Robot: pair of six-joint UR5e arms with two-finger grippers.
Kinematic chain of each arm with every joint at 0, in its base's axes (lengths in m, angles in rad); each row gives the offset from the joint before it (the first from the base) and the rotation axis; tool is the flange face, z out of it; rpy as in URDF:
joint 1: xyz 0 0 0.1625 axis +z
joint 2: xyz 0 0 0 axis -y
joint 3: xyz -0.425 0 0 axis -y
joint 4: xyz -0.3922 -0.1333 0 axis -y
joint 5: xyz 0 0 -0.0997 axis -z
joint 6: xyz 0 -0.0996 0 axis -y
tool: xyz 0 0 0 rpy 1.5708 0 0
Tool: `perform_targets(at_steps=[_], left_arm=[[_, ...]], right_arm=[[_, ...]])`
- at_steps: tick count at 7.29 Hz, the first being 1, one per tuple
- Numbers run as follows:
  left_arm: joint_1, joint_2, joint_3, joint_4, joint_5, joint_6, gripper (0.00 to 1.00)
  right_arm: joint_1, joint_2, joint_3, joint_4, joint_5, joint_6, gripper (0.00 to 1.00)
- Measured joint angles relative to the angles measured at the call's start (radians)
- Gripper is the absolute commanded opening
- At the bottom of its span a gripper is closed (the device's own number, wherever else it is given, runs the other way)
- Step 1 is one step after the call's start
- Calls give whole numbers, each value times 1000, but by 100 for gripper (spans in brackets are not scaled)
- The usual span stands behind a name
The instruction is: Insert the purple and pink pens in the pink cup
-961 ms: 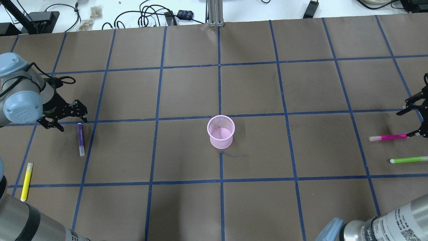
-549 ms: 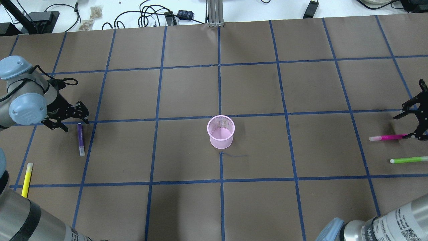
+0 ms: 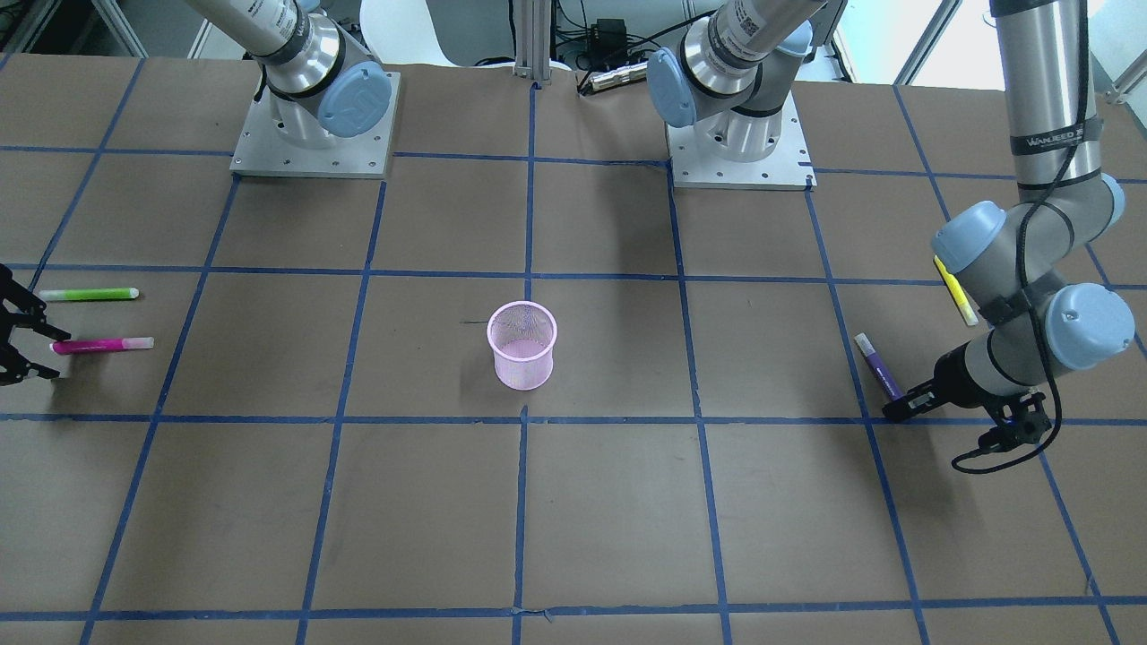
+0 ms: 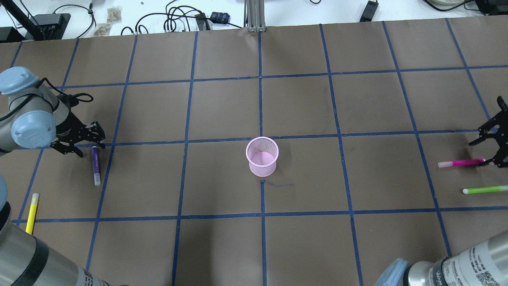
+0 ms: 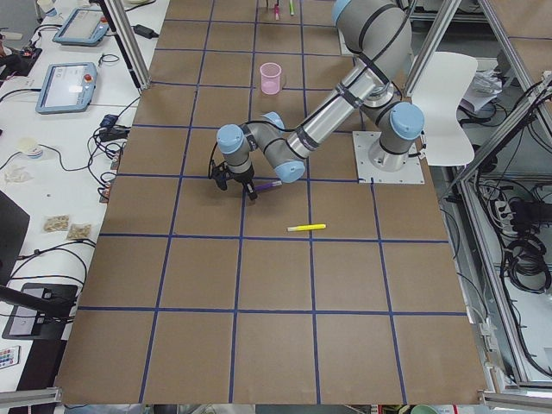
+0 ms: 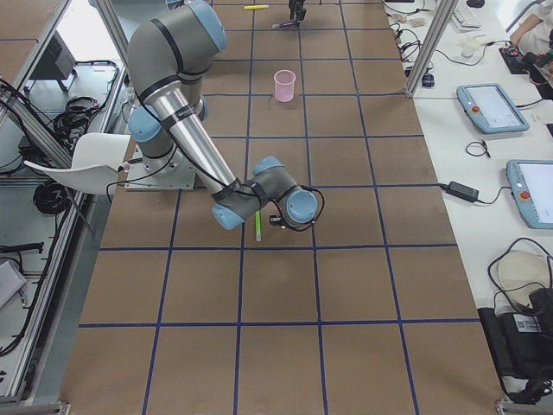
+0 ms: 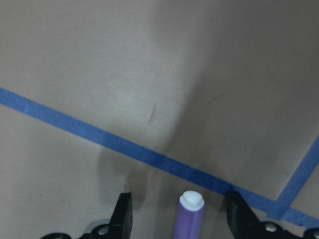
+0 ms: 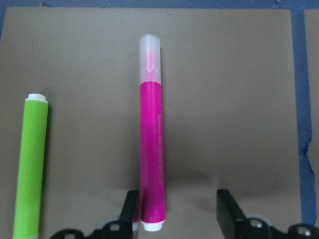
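The cup stands upright at the centre of the overhead frame, just below a crossing of the blue tape lines. Its mouth faces up, and only its own mesh wall and floor show inside. A thin dark mark lies on the table just below it. The purple pen lies flat at mid-left of that frame, running up and down, well apart from the cup. The left gripper sits low at the pen's upper end. In the left wrist view its fingers are spread, and the pen's white tip lies between them, touching neither. The pink pen lies flat at mid-right, running across the frame with its clear cap toward the cup. The right gripper is at the pen's outer end, near the frame's right edge. In the right wrist view its fingers are parted, and the pen's end lies between them, close against the left-hand one. A green pen lies parallel just below the pink one and runs off the right edge. A yellow pen lies at lower left, its lower end hidden by the arm. Bare brown squares separate the cup from each pen. Cables lie beyond the table's top edge.
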Motion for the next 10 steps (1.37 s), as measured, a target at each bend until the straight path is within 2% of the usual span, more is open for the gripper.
perform_targets(at_steps=[2, 4, 5, 6, 7, 8, 10], left_arm=[[-1, 4, 0, -4, 1, -7, 62], [-4, 7, -1, -7, 1, -11, 57], [-5, 11, -1, -9, 1, -11, 37], [-6, 12, -1, -13, 0, -11, 25], [-6, 11, -1, -18, 0, -12, 17], [-6, 9, -2, -20, 1, -12, 0], [-6, 8, -2, -20, -1, -23, 0]], right_arm=[[0, -3, 0, 2, -3, -5, 11], [0, -4, 0, 3, -4, -19, 8], [0, -4, 0, 4, -4, -21, 7], [0, -4, 0, 5, -4, -20, 1], [0, -6, -3, 9, -4, -16, 0], [1, -17, -16, 18, -3, -5, 0], [17, -90, -47, 72, 7, 53, 0]])
